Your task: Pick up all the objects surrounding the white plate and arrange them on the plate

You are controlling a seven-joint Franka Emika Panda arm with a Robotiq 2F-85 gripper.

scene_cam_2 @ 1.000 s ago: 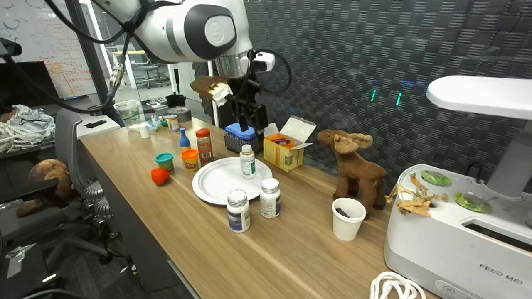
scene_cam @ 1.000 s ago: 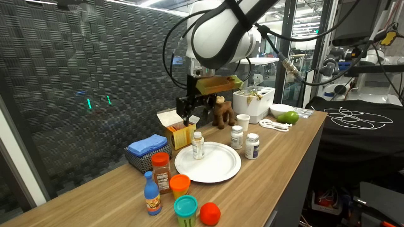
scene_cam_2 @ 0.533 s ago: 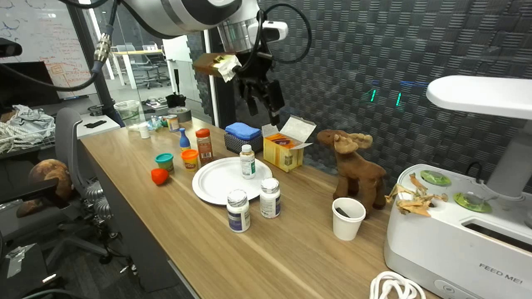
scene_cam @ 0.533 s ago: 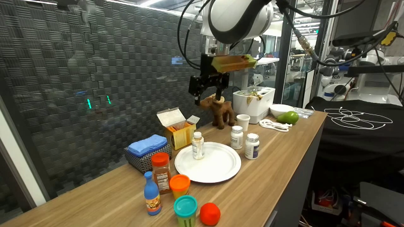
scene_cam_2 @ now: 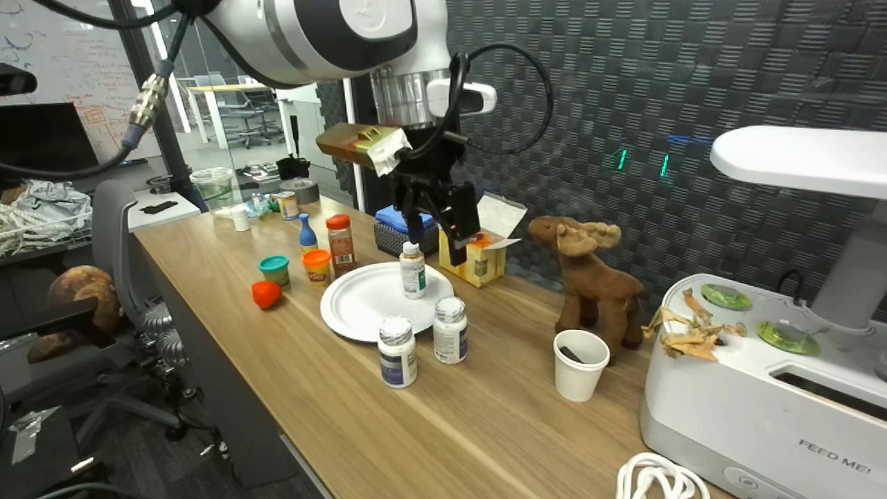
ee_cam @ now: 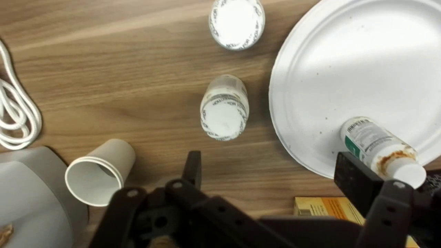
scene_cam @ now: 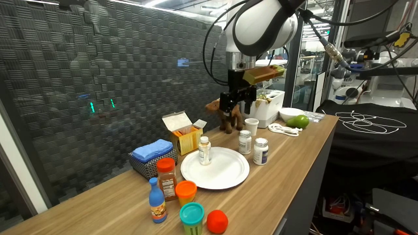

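The white plate (scene_cam: 225,176) lies on the wooden counter, with one white-capped bottle (scene_cam_2: 413,272) upright on it. Two white pill bottles stand beside the plate: a nearer one (ee_cam: 225,110) and a farther one (ee_cam: 237,24) in the wrist view. On the plate's opposite side are a red-lidded spice jar (scene_cam: 167,182), a blue bottle (scene_cam: 157,204), an orange-lidded tub (scene_cam: 186,192), a teal-lidded tub (scene_cam: 192,217) and a red object (scene_cam: 217,221). My gripper (ee_cam: 270,167) is open and empty, above the counter between plate and paper cup; it also shows in an exterior view (scene_cam_2: 436,246).
A yellow open box (scene_cam_2: 478,267) and a dark basket with a blue cloth (scene_cam: 153,156) stand by the wall. A toy moose (scene_cam_2: 599,284), a paper cup (scene_cam_2: 581,367), a white planter (scene_cam_2: 748,409) and a white cord (scene_cam: 284,130) are at the other end.
My gripper has moved along the counter toward the toy moose and white pill bottles, first rising, then lowering. The bottle on the plate and the other objects have not moved.
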